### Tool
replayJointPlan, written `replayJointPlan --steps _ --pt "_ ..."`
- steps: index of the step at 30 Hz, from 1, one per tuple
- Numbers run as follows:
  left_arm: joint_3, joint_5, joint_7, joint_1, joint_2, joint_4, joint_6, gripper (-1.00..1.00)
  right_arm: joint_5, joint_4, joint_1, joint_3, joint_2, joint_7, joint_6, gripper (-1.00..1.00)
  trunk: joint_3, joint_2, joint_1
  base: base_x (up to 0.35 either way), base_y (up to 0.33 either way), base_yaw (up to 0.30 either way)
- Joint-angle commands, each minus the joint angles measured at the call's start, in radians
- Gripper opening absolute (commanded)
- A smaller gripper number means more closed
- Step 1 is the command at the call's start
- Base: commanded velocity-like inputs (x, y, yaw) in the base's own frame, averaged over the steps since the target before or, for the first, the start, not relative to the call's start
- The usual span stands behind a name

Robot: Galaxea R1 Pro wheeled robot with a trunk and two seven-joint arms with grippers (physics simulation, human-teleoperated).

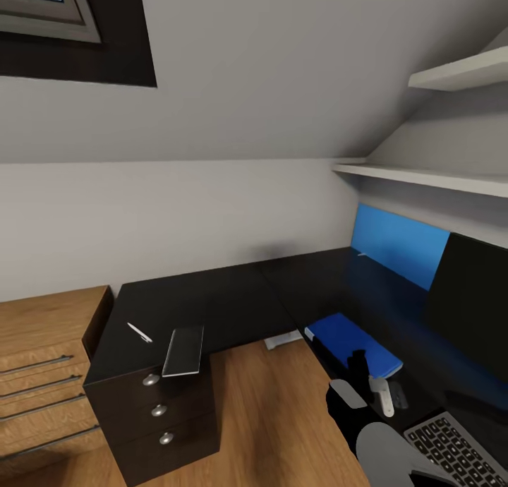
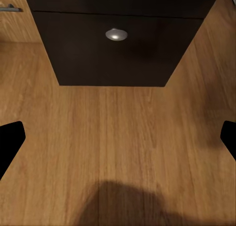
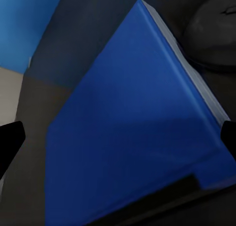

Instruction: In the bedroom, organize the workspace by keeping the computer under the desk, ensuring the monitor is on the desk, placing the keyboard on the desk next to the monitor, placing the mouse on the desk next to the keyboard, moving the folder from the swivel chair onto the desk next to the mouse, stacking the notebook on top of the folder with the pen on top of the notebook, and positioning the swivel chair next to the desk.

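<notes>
the blue folder (image 1: pixel 353 342) lies flat on the black surface (image 1: pixel 212 296) at lower right, by the keyboard (image 1: pixel 462 452), ready for stacking, while the right hand (image 3: pixel 118 135) hovers above it wide open, empty.

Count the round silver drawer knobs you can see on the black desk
3, stacked down the drawer fronts at the desk end: top knob, middle knob, bottom knob. Others may be hidden.
</notes>
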State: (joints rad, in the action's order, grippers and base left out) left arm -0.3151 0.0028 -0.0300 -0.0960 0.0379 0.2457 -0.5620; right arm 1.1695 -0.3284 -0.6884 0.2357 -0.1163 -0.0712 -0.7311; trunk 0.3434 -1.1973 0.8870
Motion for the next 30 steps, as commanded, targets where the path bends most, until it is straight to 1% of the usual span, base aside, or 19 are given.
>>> replayJointPlan --steps 1,17,21,24,28,30 --pt "-0.004 0.0 -0.003 -0.001 0.0 0.0 -0.003 1.0 -0.001 -0.001 0.0 0.0 0.0 -0.006 -0.002 1.0 -0.002 0.007 -0.004 0.0 0.0 0.0" --pt "-0.005 0.0 0.001 -0.001 0.0 0.0 -0.002 1.0 -0.003 -0.011 0.0 -0.008 0.0 0.003 -0.003 1.0 -0.052 0.119 -0.065 0.0 0.0 0.0" --pt "-0.004 0.0 0.001 -0.001 0.0 -0.001 0.002 1.0 -0.006 -0.026 0.0 -0.011 0.0 0.008 -0.003 1.0 -0.065 0.147 -0.081 0.0 0.0 0.0" --pt "-0.004 0.0 0.001 -0.001 0.0 -0.001 0.004 1.0 -0.007 -0.042 0.0 -0.013 0.0 0.028 -0.004 1.0 -0.074 0.168 -0.092 0.0 0.0 0.0" --pt "-0.004 0.0 0.001 -0.001 0.0 -0.001 0.005 1.0 -0.008 -0.052 0.0 -0.012 0.0 0.071 -0.004 1.0 -0.087 0.196 -0.107 0.0 0.0 0.0" --pt "-0.004 0.0 0.0 -0.001 0.0 -0.002 0.005 1.0 -0.008 -0.053 0.0 -0.013 0.0 0.085 -0.004 1.0 -0.087 0.196 -0.107 0.0 0.0 0.0"
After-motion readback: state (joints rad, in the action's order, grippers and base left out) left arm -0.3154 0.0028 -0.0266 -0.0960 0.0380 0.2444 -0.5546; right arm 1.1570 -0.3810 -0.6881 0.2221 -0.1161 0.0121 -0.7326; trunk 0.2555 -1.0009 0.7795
